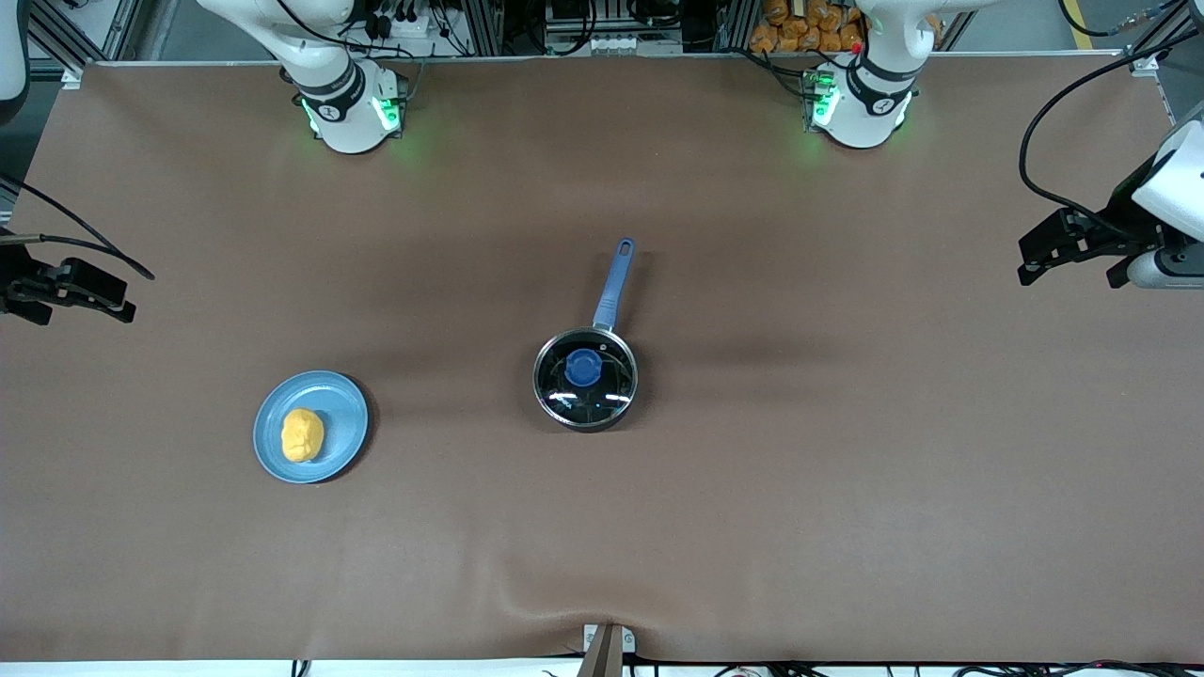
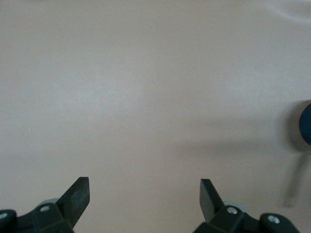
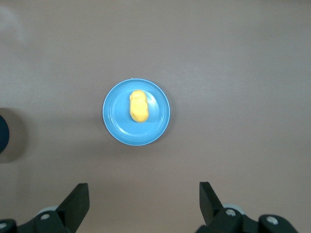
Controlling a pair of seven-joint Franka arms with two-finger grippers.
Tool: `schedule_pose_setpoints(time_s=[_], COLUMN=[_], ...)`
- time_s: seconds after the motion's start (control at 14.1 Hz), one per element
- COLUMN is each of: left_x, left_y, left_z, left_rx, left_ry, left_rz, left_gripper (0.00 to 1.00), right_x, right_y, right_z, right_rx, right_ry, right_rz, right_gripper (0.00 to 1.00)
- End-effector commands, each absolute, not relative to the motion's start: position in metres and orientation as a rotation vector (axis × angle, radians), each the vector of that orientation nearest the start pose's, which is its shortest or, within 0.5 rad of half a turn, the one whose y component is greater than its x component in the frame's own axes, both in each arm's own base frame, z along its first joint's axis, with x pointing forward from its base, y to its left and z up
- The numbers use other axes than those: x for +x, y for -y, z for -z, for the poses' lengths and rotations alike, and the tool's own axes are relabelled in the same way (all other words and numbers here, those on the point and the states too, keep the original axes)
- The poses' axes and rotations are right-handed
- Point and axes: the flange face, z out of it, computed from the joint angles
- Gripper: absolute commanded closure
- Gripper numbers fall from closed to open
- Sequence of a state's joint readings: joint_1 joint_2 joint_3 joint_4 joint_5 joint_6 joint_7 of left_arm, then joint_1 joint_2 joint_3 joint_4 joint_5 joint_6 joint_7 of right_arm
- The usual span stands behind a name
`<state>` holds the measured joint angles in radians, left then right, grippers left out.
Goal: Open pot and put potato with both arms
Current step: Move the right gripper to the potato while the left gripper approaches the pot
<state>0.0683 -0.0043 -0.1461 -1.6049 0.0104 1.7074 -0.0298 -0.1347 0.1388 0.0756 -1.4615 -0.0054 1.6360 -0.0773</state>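
The black pot (image 1: 585, 378) stands mid-table with its glass lid and blue knob (image 1: 583, 367) on, and its blue handle (image 1: 613, 282) points toward the robots' bases. The yellow potato (image 1: 302, 434) lies on a light-blue plate (image 1: 343, 404), toward the right arm's end. My right gripper (image 1: 105, 290) is open and empty, up over that end of the table. Its wrist view shows the potato (image 3: 139, 106) on the plate (image 3: 158, 124) between open fingers (image 3: 144, 194). My left gripper (image 1: 1035, 259) is open and empty over the left arm's end of the table (image 2: 145, 191). A dark edge of the pot (image 2: 306, 124) shows there.
The brown table cover (image 1: 847, 470) is bare around the pot and plate. A dark edge of the pot (image 3: 2, 133) shows at the border of the right wrist view. A camera mount (image 1: 602, 649) sits at the table's near edge.
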Motion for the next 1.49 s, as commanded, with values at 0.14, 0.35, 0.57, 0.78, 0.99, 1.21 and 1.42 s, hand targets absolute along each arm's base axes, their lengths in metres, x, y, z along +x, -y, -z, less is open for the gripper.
schedule_pose_setpoints(time_s=[0.14, 0.35, 0.57, 0.78, 0.99, 1.21, 1.42], left_x=[0.557, 0.557, 0.567, 0.576, 0.590, 0.596, 0.595], left_y=[0.049, 0.054, 0.059, 0.075, 0.124, 0.194, 0.260], left_z=[-0.631, -0.631, -0.616, -0.606, -0.596, -0.580, -0.553], left_rx=[-3.124, -3.128, -3.127, -3.143, -3.163, -3.178, -3.196], left_ry=[-0.024, 0.005, 0.035, -0.006, 0.037, 0.111, 0.083], left_rz=[0.196, 0.196, 0.152, 0.129, 0.116, 0.091, 0.064], left_gripper=[0.00, 0.00, 0.00, 0.00, 0.00, 0.00, 0.00], right_x=[0.593, 0.593, 0.606, 0.631, 0.653, 0.675, 0.687], right_y=[0.042, 0.043, 0.035, 0.012, 0.006, 0.012, 0.016], right_z=[-0.606, -0.605, -0.578, -0.518, -0.464, -0.399, -0.340], right_rx=[-3.120, -3.121, -3.118, -3.108, -3.098, -3.089, -3.078], right_ry=[0.041, 0.039, 0.055, 0.101, 0.115, 0.096, 0.076], right_rz=[0.063, 0.063, 0.082, 0.040, -0.007, -0.018, -0.037], right_gripper=[0.00, 0.00, 0.00, 0.00, 0.00, 0.00, 0.00])
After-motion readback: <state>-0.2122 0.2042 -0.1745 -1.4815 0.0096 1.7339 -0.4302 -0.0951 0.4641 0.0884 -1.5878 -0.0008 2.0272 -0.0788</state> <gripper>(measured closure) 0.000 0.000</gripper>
